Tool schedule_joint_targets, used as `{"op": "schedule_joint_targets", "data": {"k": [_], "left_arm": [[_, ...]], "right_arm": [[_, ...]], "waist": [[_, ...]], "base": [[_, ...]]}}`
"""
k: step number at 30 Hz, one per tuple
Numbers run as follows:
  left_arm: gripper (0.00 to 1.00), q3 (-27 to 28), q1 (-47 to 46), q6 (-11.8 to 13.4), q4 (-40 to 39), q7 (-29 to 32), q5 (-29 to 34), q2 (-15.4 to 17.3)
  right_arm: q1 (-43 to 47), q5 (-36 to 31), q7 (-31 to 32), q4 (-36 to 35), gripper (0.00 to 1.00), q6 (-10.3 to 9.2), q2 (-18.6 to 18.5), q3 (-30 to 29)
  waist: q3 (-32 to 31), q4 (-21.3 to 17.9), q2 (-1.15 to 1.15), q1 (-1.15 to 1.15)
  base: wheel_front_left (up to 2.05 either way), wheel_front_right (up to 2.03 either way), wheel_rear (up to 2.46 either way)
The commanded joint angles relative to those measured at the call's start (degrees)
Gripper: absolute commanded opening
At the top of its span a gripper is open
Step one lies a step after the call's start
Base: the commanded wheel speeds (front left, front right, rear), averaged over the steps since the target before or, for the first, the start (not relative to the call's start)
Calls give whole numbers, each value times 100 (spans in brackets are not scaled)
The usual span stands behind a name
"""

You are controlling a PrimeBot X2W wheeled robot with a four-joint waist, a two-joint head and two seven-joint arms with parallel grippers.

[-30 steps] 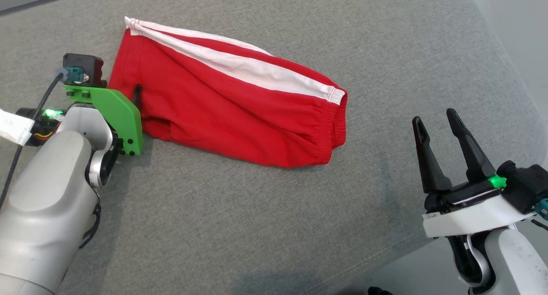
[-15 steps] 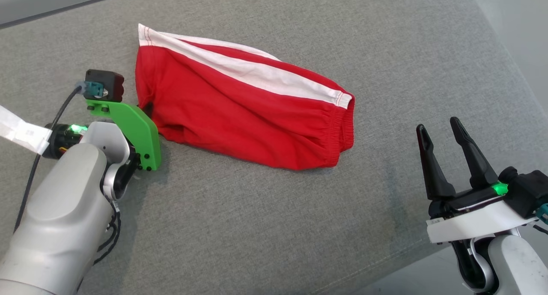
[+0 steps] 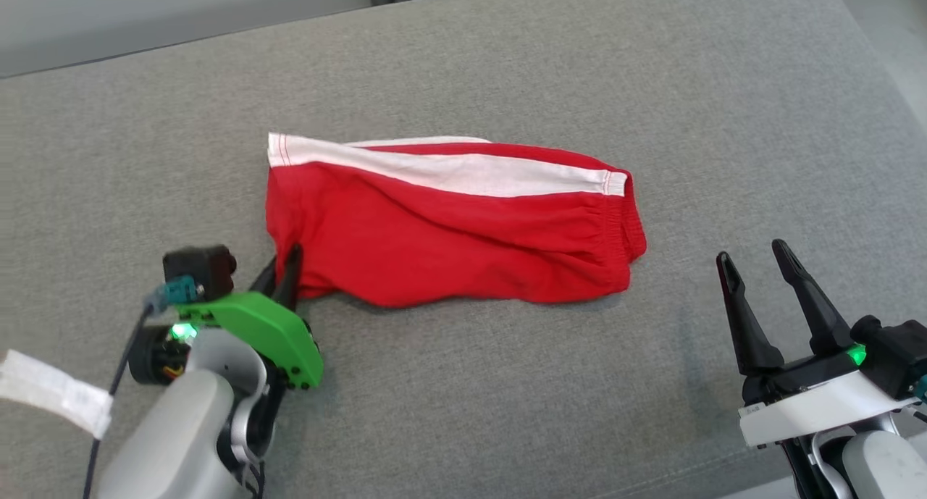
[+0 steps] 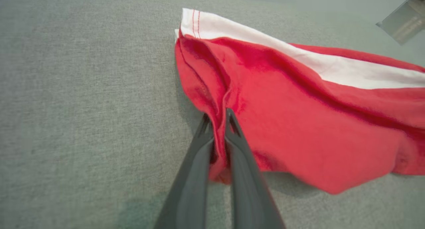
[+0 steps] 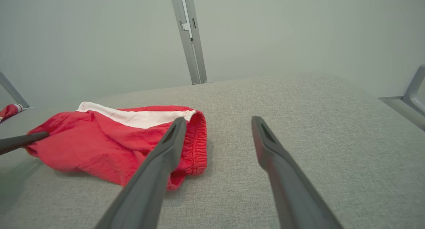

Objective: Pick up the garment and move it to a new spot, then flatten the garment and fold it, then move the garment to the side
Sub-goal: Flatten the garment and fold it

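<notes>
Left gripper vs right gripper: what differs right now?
Left gripper is shut, pinching a fold at the near-left corner of the garment; right gripper is open and holds nothing. Left gripper touches the garment; right gripper sits apart from it, beyond the elastic waistband end, over the grey padded surface. Left gripper's mount is green; right gripper's is white. Both have two long dark fingers.

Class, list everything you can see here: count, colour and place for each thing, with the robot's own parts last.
padded surface: one, grey fabric, under everything
garment: one, bright red with white stripe, lying mid-surface
upright metal post: one, grey, behind the far edge
small cloth piece: one, red and white, far left in the right wrist view
left pincer: one, dark, shut on the garment's left end
right pincer: one, dark, open, right of the garment, touching nothing
</notes>
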Motion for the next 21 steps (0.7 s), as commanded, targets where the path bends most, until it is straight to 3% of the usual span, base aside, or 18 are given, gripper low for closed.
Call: {"op": "schedule_joint_targets", "data": {"k": [1, 9, 12, 13, 14, 15, 16, 21], "left_arm": [[0, 30, 281, 130, -233, -107, 5, 7], [0, 59, 1552, 825, -1794, -429, 19, 84], [0, 10, 1764, 890, -1965, -380, -26, 101], [5, 33, 1790, 887, -1961, -425, -84, 44], [35, 36, 1803, 854, -1920, -455, -101, 13], [82, 27, 1784, 847, -1846, -550, 1, 41], [100, 31, 1763, 887, -1765, -647, 68, 43], [100, 124, 1916, 1051, -1562, -1366, 483, 15]], "right_arm": [[73, 19, -17, 4, 100, 2, -35, 3], [163, 55, -17, 29, 100, 2, -182, 76], [171, 55, -17, 51, 100, 2, -197, 148], [157, 47, -17, 59, 100, 1, -208, 166], [141, 45, -17, 66, 100, 1, -209, 179], [124, 55, -17, 78, 100, 1, -207, 197], [102, 60, -17, 82, 100, 2, -208, 214], [54, -10, -17, 128, 100, 1, -248, 218]], "waist": [[-234, 339, 0, 0], [-389, 646, 0, 0], [-377, 689, 0, 0], [-371, 691, 0, 0], [-363, 692, 0, 0], [-353, 687, 0, 0], [-341, 679, 0, 0], [-331, 602, 0, 0]], "base": [[0, 0, 0], [0, 0, 0], [0, 0, 0], [0, 0, 0], [0, 0, 0], [0, 0, 0], [0, 0, 0], [0, 0, 0]]}}
